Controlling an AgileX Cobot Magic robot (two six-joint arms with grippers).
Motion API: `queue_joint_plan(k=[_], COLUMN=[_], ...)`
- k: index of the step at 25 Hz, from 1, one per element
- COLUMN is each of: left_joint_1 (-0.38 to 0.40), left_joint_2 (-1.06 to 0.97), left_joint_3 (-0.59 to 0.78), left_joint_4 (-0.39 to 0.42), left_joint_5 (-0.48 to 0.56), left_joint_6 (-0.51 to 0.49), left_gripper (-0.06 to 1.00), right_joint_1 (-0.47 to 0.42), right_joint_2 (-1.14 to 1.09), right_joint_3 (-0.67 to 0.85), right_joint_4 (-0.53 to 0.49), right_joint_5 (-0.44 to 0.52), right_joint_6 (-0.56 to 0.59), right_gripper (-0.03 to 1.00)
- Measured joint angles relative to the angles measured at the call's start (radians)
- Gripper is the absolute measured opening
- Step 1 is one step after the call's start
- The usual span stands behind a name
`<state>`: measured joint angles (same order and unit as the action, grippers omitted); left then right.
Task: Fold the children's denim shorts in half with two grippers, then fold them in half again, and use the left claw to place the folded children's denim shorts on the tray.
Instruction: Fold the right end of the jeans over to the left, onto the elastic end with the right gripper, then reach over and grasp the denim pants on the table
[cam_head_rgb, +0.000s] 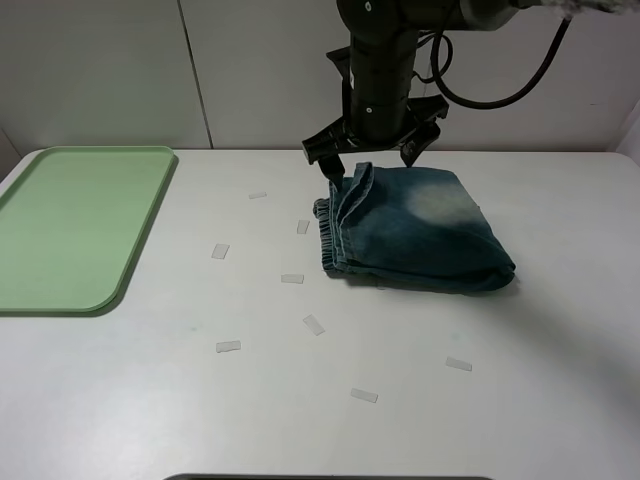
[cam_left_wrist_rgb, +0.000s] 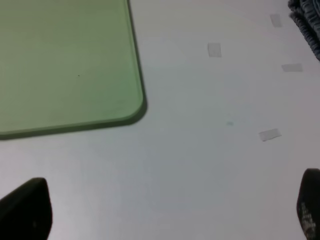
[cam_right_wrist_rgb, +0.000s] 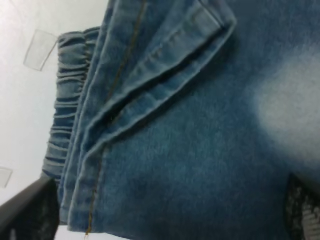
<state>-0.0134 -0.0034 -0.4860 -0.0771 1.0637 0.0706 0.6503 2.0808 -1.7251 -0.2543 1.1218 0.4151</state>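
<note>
Denim shorts (cam_head_rgb: 420, 235) amid tape scraps (cam_head_rgb: 220, 250), right claw (cam_head_rgb: 370, 163) released above (left claw (cam_left_wrist_rgb: 167, 210) open near tray), tray (cam_head_rgb: 60, 230) apart.

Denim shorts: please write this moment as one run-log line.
shorts: folded, on table | tray: without shorts | right gripper: open above shorts | left gripper: open, holds nothing

tray (cam_head_rgb: 80, 225): left side cut by frame edge.
children's denim shorts (cam_head_rgb: 415, 230): underside hidden; cropped and blurred in right wrist view.
left claw (cam_left_wrist_rgb: 167, 207): only two dark fingertips (cam_left_wrist_rgb: 25, 210) show.
clear scraps (cam_head_rgb: 292, 278): material too small to tell.
</note>
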Motion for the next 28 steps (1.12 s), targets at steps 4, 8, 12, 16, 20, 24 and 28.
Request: queue_joint_plan(k=[4,8,12,16,20,24,28], left_joint_1=[0.0,0.0,0.0,0.0,0.0,0.0,0.0], left_joint_2=[0.0,0.0,0.0,0.0,0.0,0.0,0.0], left_joint_3=[0.0,0.0,0.0,0.0,0.0,0.0,0.0], left_joint_4=[0.0,0.0,0.0,0.0,0.0,0.0,0.0], left_joint_5=[-0.001,-0.001,-0.001,-0.001,-0.001,-0.001,-0.001], left_joint_6=[0.0,0.0,0.0,0.0,0.0,0.0,0.0], left_gripper=[0.97,0.97,0.97,0.97,0.97,0.97,0.97], right_joint_1=[0.001,0.001,0.001,0.002,0.004,0.004,0.004], right_joint_2=[0.0,-0.018,-0.064,-0.192,-0.294,-0.461,-0.654], right_joint_3=[0.0,0.0,0.0,0.02,0.105,0.282,0.451], right_joint_4=[0.003,0.004,0.016,0.106,0.176,0.215,0.217], right_joint_5=[0.029,0.086,0.089,0.089,0.089,0.091,0.093], right_joint_6=[-0.01,-0.061,-0.1,-0.175,-0.204,-0.226,-0.232], right_gripper=[0.69,0.69,0.69,0.69,0.69,0.69,0.69])
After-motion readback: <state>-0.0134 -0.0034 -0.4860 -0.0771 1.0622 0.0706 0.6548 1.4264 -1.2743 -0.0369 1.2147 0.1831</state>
